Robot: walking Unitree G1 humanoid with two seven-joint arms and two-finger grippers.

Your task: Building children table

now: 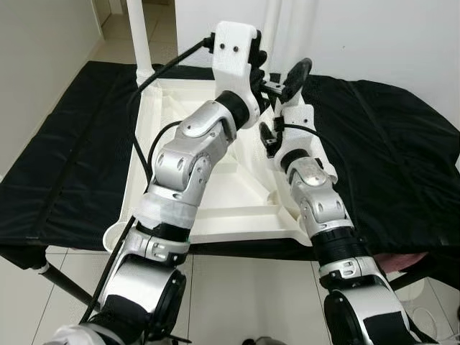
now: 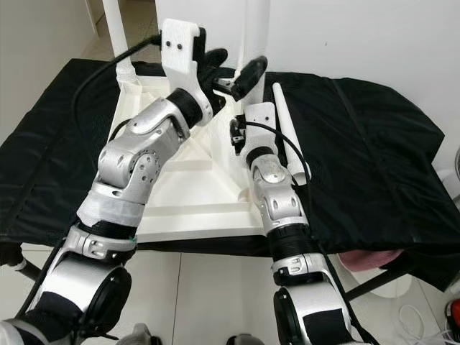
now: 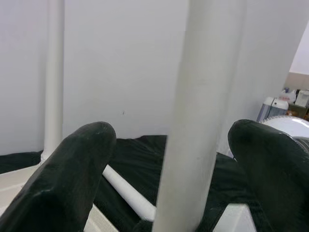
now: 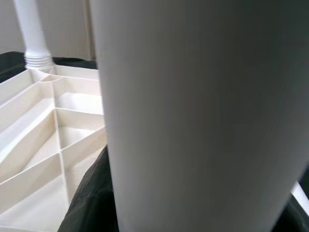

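The loose upright leg (image 3: 193, 125) is straddled by the spread left gripper (image 3: 169, 159) and is clamped by the right gripper (image 2: 241, 80).

Both silver arms reach forward and up, elbows bent, wrists nearly meeting ahead of the robot. The left claw (image 2: 215, 68) points toward the right one, its white wrist housing raised above the forearm; in the left wrist view its two black fingers (image 3: 67, 179) stand apart, one on either side of a white post. The right claw (image 2: 246, 128) angles up and inward, its fingers closed around that same post.
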